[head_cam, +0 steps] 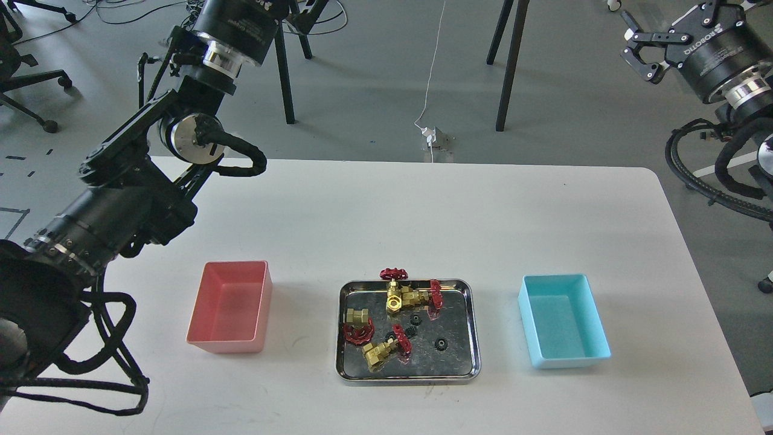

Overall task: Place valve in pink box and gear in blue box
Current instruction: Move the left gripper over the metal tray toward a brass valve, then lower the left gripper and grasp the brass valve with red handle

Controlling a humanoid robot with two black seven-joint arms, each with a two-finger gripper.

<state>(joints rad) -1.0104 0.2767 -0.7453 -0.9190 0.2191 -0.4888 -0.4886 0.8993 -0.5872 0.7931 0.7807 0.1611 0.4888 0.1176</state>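
My left arm (121, 199) comes in from the lower left and bends up and away; its far end runs off the top edge, so I can't see all of that gripper. My right gripper (641, 53) is up in the top right corner, fingers spread apart, holding nothing.

A white worktop (374, 211) with rounded corners stands on a grey floor (374, 72). Beyond it: black stand legs (510, 66), a white cable (436, 57), an office chair base (27, 78) far left.
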